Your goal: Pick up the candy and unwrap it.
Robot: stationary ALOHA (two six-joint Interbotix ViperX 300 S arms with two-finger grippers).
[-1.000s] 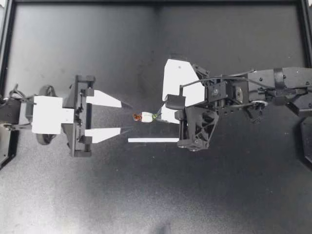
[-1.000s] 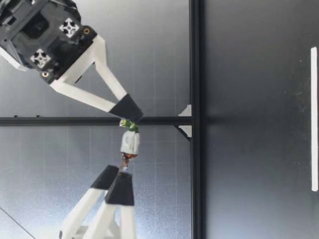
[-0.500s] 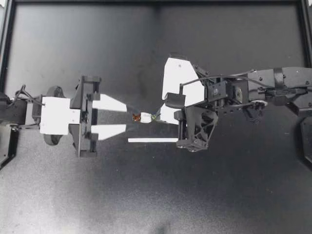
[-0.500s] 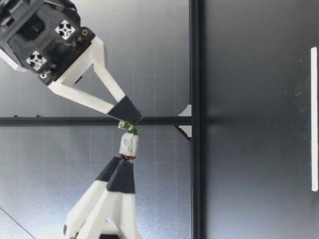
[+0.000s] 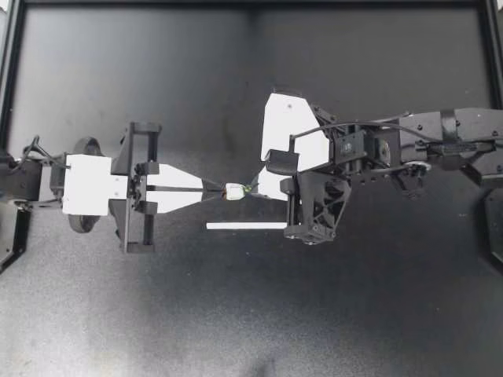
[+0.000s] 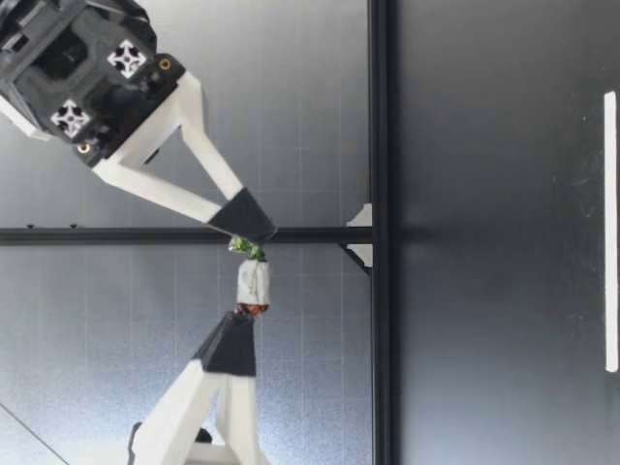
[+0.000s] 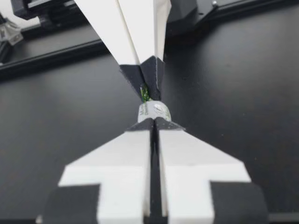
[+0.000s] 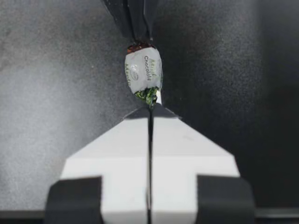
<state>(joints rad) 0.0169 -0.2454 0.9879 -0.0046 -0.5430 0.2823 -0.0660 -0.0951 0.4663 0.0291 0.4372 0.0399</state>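
White candy (image 5: 234,191), above the middle of the tabletop (image 5: 236,314): my left gripper (image 5: 211,188) has just clamped its brown twist, while my right gripper (image 5: 255,188) pinches the green one. Pulling apart can start.

One candy (image 5: 234,190), one left pincer (image 5: 211,188), one right pincer (image 5: 254,188), one white strip (image 5: 247,225).

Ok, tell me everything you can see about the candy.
The candy is one small oval sweet in a glossy white wrapper with dark print, twisted at both ends: one twist green, the other brownish red. It is fully wrapped and held in the air above the table, lying level between my left gripper, shut on the brown twist, and my right gripper, shut on the green one. Nothing else touches it.
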